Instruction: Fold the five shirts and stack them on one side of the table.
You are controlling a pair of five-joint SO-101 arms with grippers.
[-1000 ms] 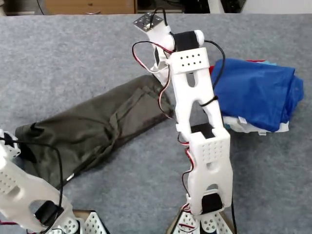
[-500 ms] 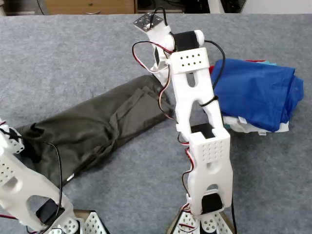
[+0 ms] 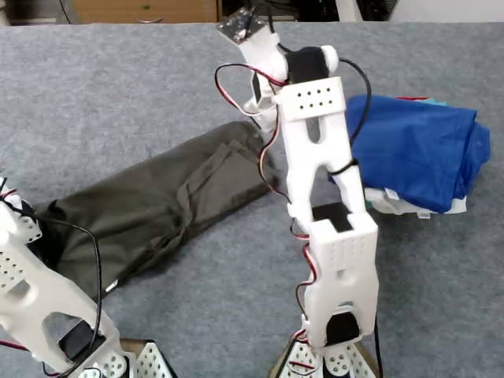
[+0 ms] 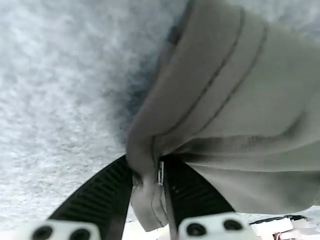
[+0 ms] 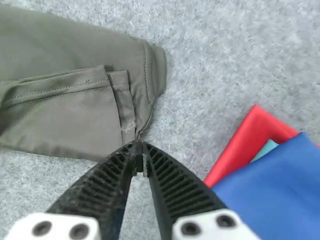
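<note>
A: The left pincer (image 4: 147, 174) is clamped on the olive shirt (image 3: 157, 209) at its left end, on the surface (image 3: 118, 94).

B: Thin bite, so it may slip. The right pincer (image 5: 140, 152), tips together at the other hem, seems empty, so the shirt could drag crooked beside the folded stack (image 3: 409, 150).

Long-folded olive shirt (image 3: 157, 209) lies near blue-topped stack (image 3: 413, 153).

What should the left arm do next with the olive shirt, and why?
Probably lift the left claw, shut on one end of the olive shirt, and carry that end toward the right claw at the other end; the shirt lies long, not yet halved.
</note>
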